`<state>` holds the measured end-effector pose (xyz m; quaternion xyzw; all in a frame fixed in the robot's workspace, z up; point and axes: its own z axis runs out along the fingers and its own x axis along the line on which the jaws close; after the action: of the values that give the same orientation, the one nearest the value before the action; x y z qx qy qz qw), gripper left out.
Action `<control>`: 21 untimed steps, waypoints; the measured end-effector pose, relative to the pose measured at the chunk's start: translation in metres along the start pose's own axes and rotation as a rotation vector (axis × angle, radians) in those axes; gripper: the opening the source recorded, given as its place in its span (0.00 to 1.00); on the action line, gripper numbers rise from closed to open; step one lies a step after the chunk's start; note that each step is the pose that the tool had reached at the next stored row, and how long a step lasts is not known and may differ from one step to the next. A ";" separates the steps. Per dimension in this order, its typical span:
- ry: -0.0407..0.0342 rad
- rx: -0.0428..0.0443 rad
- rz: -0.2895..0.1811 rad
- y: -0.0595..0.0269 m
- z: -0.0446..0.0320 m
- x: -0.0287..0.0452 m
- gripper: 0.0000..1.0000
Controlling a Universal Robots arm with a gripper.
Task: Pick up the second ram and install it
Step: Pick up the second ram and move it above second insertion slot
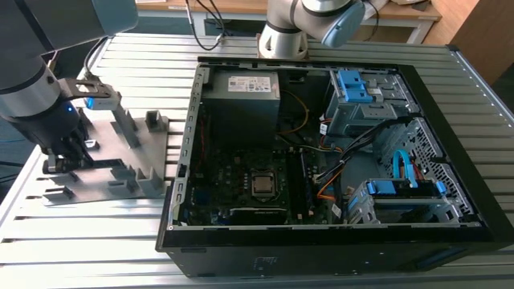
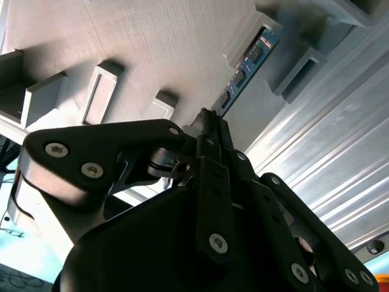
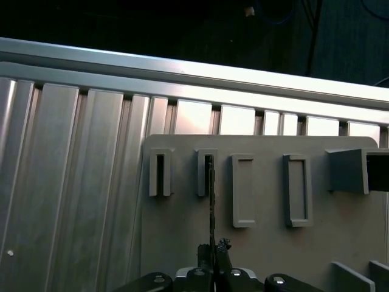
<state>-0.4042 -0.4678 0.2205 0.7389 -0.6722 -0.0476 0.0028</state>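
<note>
The second ram (image 2: pixel 243 68) is a thin dark stick with small black chips. It is held on edge just above the grey holder plate (image 1: pixel 105 180), its far end over a slotted grey block (image 3: pixel 206 173). In the first wrist view the second ram (image 3: pixel 211 204) shows edge-on as a thin line running into my gripper (image 3: pixel 213 254). My gripper (image 2: pixel 206 125) is shut on the stick's near end, black fingers (image 2: pixel 214 182) pressed together around it. In the exterior view my gripper (image 1: pixel 60 161) sits low over the plate at the exterior view's left.
An open black computer case (image 1: pixel 321 156) lies at the exterior view's right, with its motherboard (image 1: pixel 257 180), cables and blue drive brackets (image 1: pixel 357 87). More grey blocks (image 1: pixel 148 180) rise from the plate. Another arm's base (image 1: pixel 281 36) stands behind the case on the ribbed metal table (image 1: pixel 88 241).
</note>
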 end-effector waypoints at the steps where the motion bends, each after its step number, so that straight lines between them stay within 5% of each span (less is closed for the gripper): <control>1: 0.0000 0.0000 0.000 0.0001 -0.0013 -0.0001 0.14; 21: 0.0000 -0.0001 0.000 0.0022 -0.0318 -0.0021 0.14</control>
<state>-0.4042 -0.4678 0.2525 0.7389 -0.6721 -0.0476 0.0028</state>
